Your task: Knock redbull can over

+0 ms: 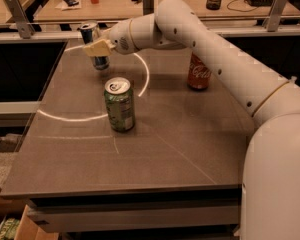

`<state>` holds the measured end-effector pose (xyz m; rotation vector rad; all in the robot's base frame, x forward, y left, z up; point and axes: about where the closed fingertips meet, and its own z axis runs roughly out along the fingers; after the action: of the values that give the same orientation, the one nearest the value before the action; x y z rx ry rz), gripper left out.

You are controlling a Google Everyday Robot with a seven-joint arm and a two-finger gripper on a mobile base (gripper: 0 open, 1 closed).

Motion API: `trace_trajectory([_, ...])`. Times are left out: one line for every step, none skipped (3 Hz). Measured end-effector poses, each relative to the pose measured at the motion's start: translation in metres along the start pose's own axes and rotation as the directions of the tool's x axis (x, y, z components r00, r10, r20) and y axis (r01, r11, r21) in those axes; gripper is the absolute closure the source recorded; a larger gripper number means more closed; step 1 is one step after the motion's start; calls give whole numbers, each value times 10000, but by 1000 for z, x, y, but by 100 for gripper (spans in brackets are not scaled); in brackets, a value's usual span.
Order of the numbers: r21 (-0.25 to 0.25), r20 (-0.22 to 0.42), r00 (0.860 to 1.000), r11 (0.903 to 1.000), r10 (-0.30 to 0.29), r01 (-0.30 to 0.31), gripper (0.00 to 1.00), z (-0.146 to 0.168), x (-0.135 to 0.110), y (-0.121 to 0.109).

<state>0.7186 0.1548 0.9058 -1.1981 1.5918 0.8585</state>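
Camera view: redbull can (pixel 89 33) is tilted just off the surface near its far left corner; the hand (pixel 96 48) sits across its middle, honestly can't tell if it's apart or together; green can (pixel 119 105) stands nearer, coke can (pixel 198 73) off right.

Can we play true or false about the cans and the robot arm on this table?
1. The redbull can is held tilted just off the table, at its far left. True.
2. The green can lies on its side. False: it stands upright, nearer the camera than the redbull can.
3. The gripper is right by the redbull can and covers part of it. True.
4. The Coca-Cola can is left of the green can. False: it stands to the right, partly behind the arm.
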Motion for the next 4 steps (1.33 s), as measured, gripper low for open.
trace_trajectory([384,-918,9943,9976,-539,576,100,-37,-20,-4])
trace_trajectory([421,-2244,9652,9882,-1346,1475,100,-62,-37,-15])
trace_trajectory([-203,-3779,8830,9560,-2784,2927,100,-69,-48,-18])
trace_trajectory([-1600,-5169,7514,9086,-4101,3858,100,-68,-35,-10])
